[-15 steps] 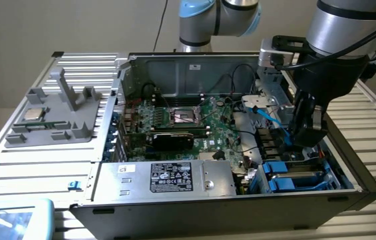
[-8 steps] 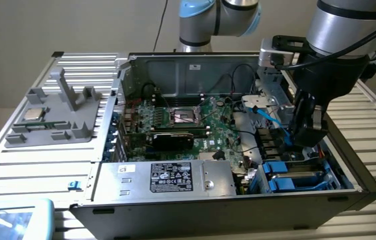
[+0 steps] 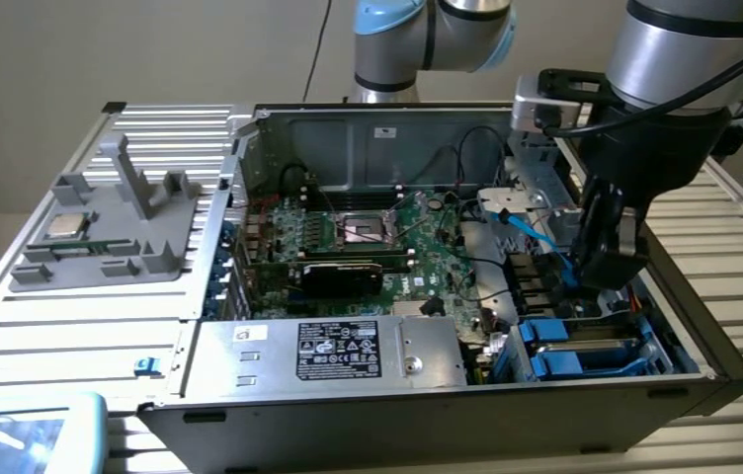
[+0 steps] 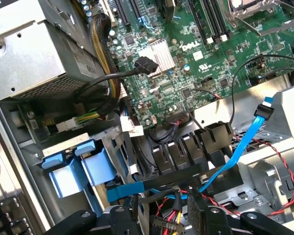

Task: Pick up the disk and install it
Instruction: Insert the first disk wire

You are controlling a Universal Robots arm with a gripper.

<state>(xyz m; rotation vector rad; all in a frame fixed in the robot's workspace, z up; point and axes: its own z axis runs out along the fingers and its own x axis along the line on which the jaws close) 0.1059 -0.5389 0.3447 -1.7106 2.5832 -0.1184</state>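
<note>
- In the exterior view, the open metal computer case (image 3: 345,123) lay on its side on a ribbed aluminium surface (image 3: 29,331).
- I saw the gripper (image 3: 605,269), black and blocky, lowered inside the case at the exterior view's right, just above the drive bays.
- The disk (image 3: 589,346) sat in the bay at the case's near corner on that side. It showed a flat silver-grey top framed by glossy blue plastic, and it lay just below the gripper, apart from it.
- A boxy silver power supply (image 3: 332,351) with a black label lay along the near wall, and a green motherboard (image 3: 371,237) lay behind it.
- On the surface beside the case stood a matte grey moulded fixture (image 3: 108,247), with a small square silver chip (image 3: 68,224) on it.
- In the wrist view, the jaws stood wide apart with nothing clamped; loose red, black and yellow wires ran under the gripper (image 4: 171,223).
- The disk (image 4: 68,178) showed as smooth blue carrier plastic with rounded end tabs, seated in its metal bay.
- A flat bright blue ribbon cable (image 4: 235,152) curved across the black plastic slots.
- A finned silver heat sink (image 4: 159,53) rose from the motherboard.
</note>
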